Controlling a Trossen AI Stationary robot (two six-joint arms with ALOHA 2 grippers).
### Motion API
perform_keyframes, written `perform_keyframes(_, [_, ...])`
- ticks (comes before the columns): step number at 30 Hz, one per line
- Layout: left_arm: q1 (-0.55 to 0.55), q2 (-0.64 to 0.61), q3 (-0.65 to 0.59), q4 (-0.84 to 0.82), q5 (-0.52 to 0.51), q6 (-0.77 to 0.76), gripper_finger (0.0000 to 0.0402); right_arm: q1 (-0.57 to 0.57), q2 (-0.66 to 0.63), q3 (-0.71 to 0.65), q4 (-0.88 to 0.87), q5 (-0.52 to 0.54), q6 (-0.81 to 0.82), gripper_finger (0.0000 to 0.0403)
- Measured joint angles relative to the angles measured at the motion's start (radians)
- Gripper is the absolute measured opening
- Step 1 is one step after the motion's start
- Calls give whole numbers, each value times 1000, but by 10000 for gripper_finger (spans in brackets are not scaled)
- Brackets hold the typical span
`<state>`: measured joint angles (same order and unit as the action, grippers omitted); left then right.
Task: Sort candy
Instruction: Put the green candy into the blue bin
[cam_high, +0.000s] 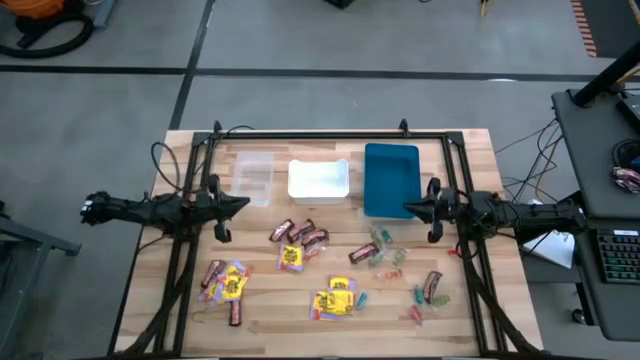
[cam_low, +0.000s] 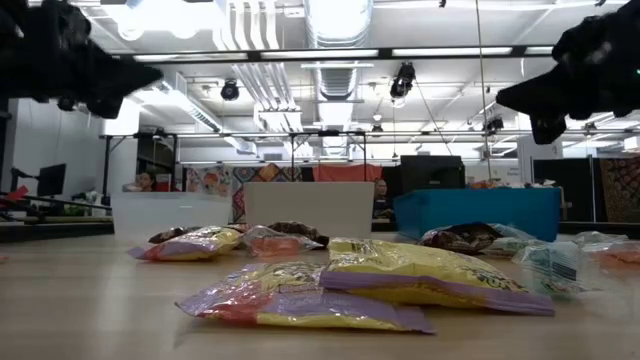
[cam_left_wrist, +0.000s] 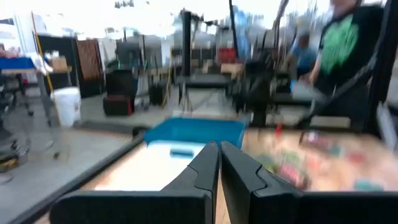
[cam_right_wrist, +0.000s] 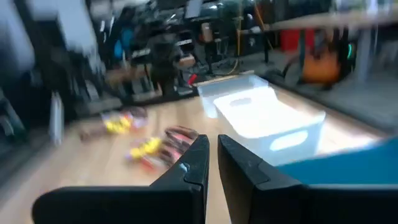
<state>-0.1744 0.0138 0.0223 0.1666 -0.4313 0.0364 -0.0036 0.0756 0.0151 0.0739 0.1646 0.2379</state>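
Note:
The candy lies scattered over the near half of the wooden table. It includes yellow packets (cam_high: 335, 299) (cam_low: 420, 270), dark brown-red bars (cam_high: 312, 238), and small green, teal and red pieces (cam_high: 387, 257). My left gripper (cam_high: 246, 204) (cam_left_wrist: 219, 152) hovers above the table's left part, near the clear bin (cam_high: 252, 176). Its fingers are shut and point to the right. My right gripper (cam_high: 407, 209) (cam_right_wrist: 213, 146) hovers by the near end of the blue bin (cam_high: 391, 178), shut and pointing left. Both grippers are well above the candy and hold nothing.
Three bins stand in a row along the far side: clear, white (cam_high: 318, 180) and blue. A black metal frame (cam_high: 330, 136) runs around the table. Bare wood lies between the bins and the candy. People and equipment show in the room beyond.

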Motion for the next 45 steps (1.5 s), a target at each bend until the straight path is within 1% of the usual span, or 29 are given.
perform_keyframes(1, [0, 0, 1, 39, 0, -39, 0, -2, 6, 0, 50, 42, 20, 29])
perform_keyframes(2, [0, 0, 1, 74, 0, -89, 0, -3, 6, 0, 77, 63, 37, 29])
perform_keyframes(4, [0, -1, 1, 153, -1, -191, 0, -2, 13, 0, 102, 64, 64, 29])
perform_keyframes(6, [0, -3, 1, 245, -1, -271, 0, -4, 22, 0, 118, 77, 142, 29])
perform_keyframes(8, [0, -4, 1, 312, -4, -280, 0, -5, 29, 1, 149, 103, 230, 29])
perform_keyframes(11, [0, -2, 2, 367, -32, -253, 0, -3, 41, 30, 102, 88, 355, 29])
perform_keyframes(14, [0, 6, 2, 350, -85, -189, 0, -3, 60, 81, -38, 18, 399, 29])
perform_keyframes(17, [0, 26, -2, 281, -103, -166, 0, -3, 97, 142, -263, -67, 410, 29])
perform_keyframes(19, [0, 52, -4, 277, -103, -236, 0, -3, 130, 202, -441, -115, 447, 29])
perform_keyframes(22, [-1, 89, -3, 258, -77, -413, 0, -3, 181, 300, -667, -120, 554, 29])
perform_keyframes(25, [-1, 138, -3, 249, -24, -577, 0, -3, 235, 404, -805, -124, 577, 29])
perform_keyframes(29, [-1, 210, -3, 247, 63, -659, 0, -3, 300, 528, -947, -141, 568, 29])
perform_keyframes(31, [-1, 250, -3, 248, 111, -664, 0, -3, 325, 569, -978, -140, 546, 29])
perform_keyframes(34, [-1, 320, -3, 315, 114, -644, 0, -3, 348, 609, -988, -140, 512, 29])
perform_keyframes(39, [-5, 461, -3, 564, 115, -574, 0, -3, 376, 638, -972, -139, 510, 29])
perform_keyframes(42, [-19, 566, -3, 689, 127, -509, 0, -3, 387, 642, -948, -139, 511, 29])
perform_keyframes(45, [-32, 687, -3, 837, 127, -495, 0, -3, 399, 645, -920, -138, 510, 29])
